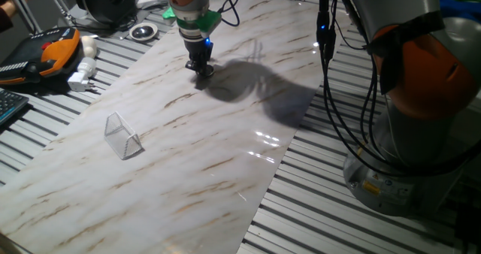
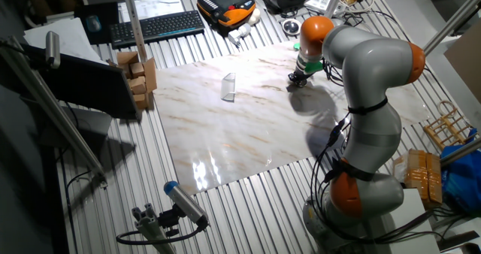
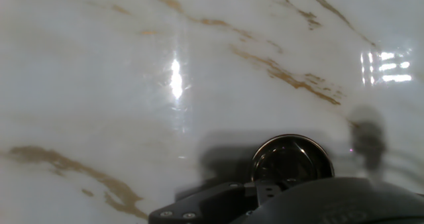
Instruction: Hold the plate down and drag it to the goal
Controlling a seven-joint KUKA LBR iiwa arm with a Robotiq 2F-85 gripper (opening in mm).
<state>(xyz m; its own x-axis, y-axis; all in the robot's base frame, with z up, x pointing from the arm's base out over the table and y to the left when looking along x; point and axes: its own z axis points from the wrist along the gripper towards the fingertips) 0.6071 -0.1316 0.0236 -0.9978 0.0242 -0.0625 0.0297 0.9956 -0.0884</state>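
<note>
Gripper [image 1: 201, 66] sat low on the marble board [image 1: 225, 156], tip right at the little shiny plate [image 3: 292, 161] — fingers' state hard to tell, mesh goal [image 1: 122, 135] well apart.

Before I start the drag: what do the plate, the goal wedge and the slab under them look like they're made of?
The plate looks like polished metal: a shiny silver rim around a darker centre. The goal looks like fine white mesh on a frame, since the slab shows through its tent-like walls. The slab has a glossy marble-patterned surface, white with tan veins and sharp glare from the lights; whether it is stone or a printed sheet, I cannot tell.
</note>
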